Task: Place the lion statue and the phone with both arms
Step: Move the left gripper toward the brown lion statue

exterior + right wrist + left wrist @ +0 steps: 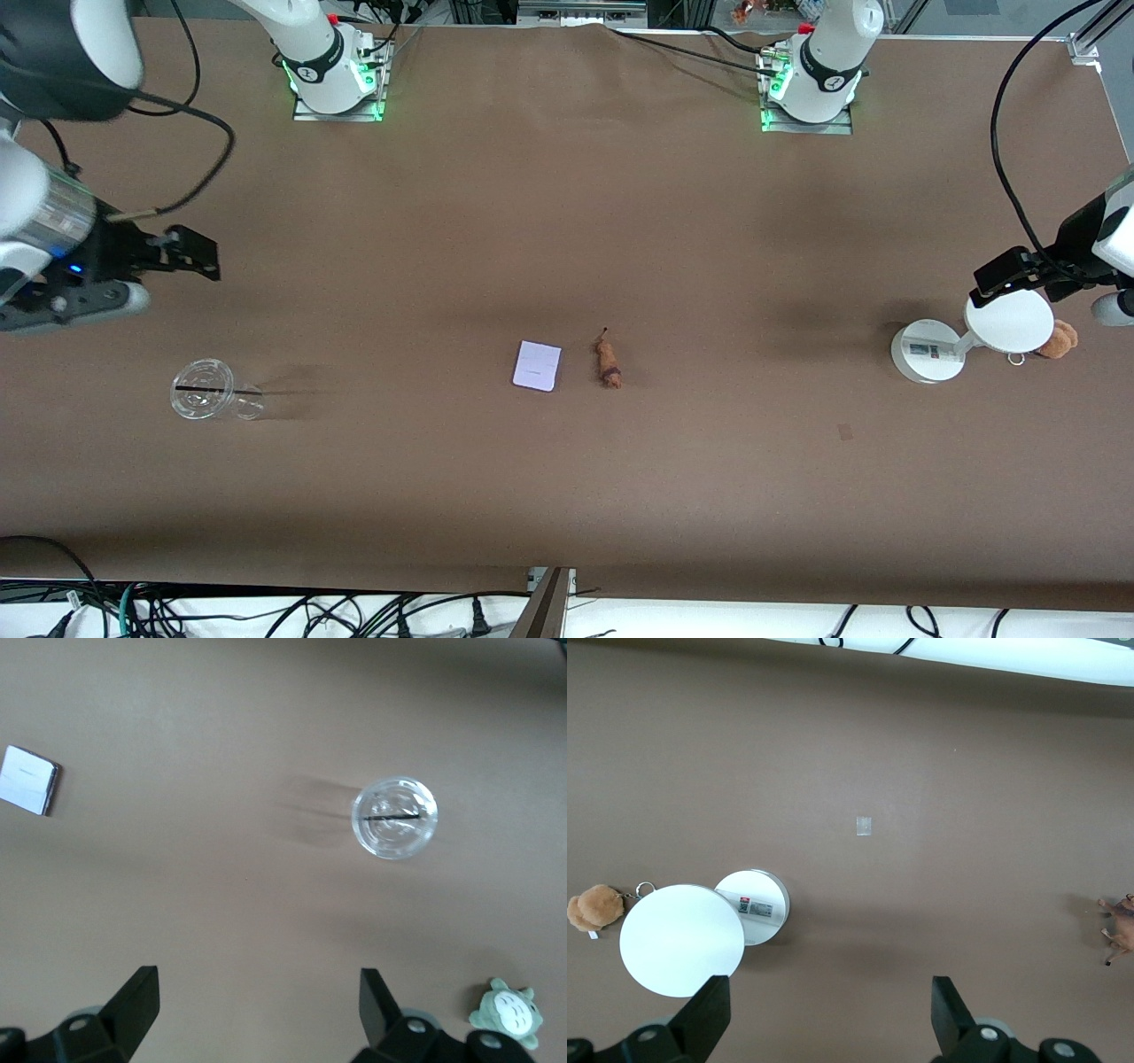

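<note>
The pale lavender phone lies flat near the table's middle, and the small orange-brown lion statue lies beside it, toward the left arm's end. The phone also shows in the right wrist view; the lion shows at the edge of the left wrist view. My left gripper is open and empty, up over the white round-disc stand. My right gripper is open and empty, up over bare table at the right arm's end, beside the clear cup.
A clear plastic cup lies at the right arm's end. The white stand's base and a brown plush with a metal ring sit at the left arm's end. A grey-green plush shows in the right wrist view.
</note>
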Motion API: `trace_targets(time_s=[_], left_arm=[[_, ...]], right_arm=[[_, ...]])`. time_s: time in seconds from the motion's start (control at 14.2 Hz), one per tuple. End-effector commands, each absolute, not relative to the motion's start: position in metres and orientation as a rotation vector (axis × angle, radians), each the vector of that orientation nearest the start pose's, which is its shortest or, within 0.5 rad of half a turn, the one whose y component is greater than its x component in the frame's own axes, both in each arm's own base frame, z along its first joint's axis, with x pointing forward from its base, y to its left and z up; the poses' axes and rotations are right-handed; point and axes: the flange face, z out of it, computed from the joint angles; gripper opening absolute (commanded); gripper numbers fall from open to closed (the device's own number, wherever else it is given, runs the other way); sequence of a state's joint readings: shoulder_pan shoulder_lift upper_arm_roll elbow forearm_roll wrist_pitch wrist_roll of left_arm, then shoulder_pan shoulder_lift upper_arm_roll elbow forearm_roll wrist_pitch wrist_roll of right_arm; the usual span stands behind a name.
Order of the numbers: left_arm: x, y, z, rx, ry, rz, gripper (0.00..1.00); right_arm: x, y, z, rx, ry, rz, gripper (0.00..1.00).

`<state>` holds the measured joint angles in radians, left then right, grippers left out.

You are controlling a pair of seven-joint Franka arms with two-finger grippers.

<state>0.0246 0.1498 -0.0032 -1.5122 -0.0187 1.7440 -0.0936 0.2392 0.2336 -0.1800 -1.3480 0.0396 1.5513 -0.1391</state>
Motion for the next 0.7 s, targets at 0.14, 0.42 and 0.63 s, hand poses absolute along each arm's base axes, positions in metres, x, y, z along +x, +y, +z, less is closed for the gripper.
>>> trace_targets(time_s=[0.14, 0.42, 0.63], left_arm=[[0.612, 0.013, 0.579, -3.171, -0.096, -0.097, 1.00], [0.610, 0.006, 0.569, -3.179, -0.076, -0.058, 1.00], [0.619, -0.027, 0.545, -3.214, -0.085, -0.006, 1.00]], right_arm=[[0.560, 0.017, 0.605, -3.103, -0.277, 0.004, 1.00], [0.571, 0.027, 0.601, -3.105, -0.314, 0.038, 1.00], [0.571, 0.025, 0.600, -3.105, -0.307, 0.040, 1.00]])
